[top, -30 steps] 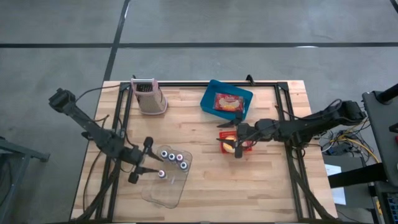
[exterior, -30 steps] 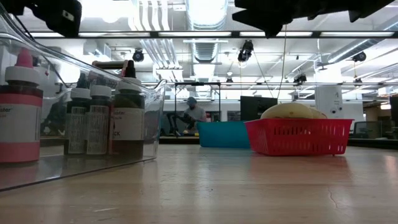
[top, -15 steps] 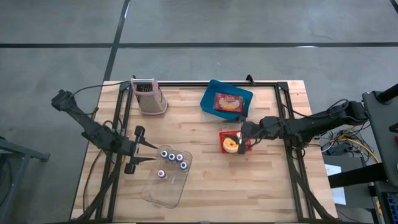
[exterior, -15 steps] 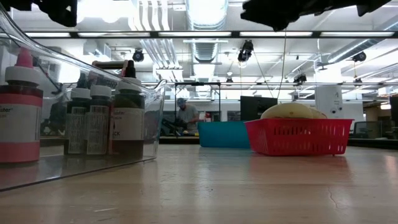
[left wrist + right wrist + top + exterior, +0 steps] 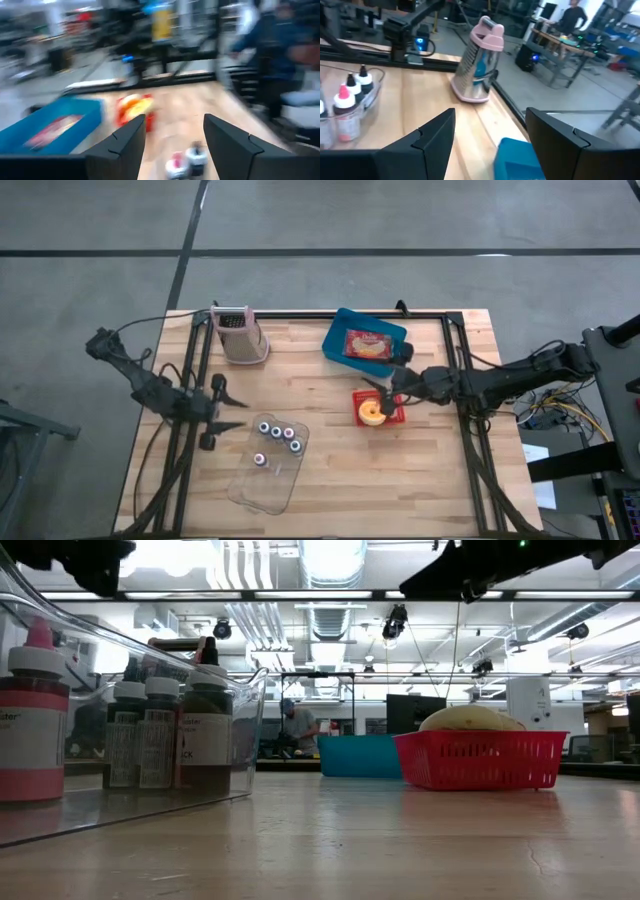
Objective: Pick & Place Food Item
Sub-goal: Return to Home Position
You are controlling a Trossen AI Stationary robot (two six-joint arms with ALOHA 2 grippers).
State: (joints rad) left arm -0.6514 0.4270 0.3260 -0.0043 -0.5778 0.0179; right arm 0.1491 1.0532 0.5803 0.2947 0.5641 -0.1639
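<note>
A yellow, rounded food item lies in a small red basket right of the table's middle; both also show in the low view, the food above the basket's rim. My right gripper is open and empty, just past the basket's far right corner and above it. My left gripper is open and empty at the table's left, just left of a clear tray of bottles. Each wrist view shows its own fingers wide apart, the left and the right.
A blue tray with a red snack packet sits at the far middle. A metal grater with a pink handle stands at the far left. Several small bottles stand in the clear tray. People move in the room behind.
My right gripper has drawn back from over the red basket toward the table's right and far edges, still open; the food stays in the basket. My left gripper has drawn away from the clear tray toward the table's far edge, still open.
</note>
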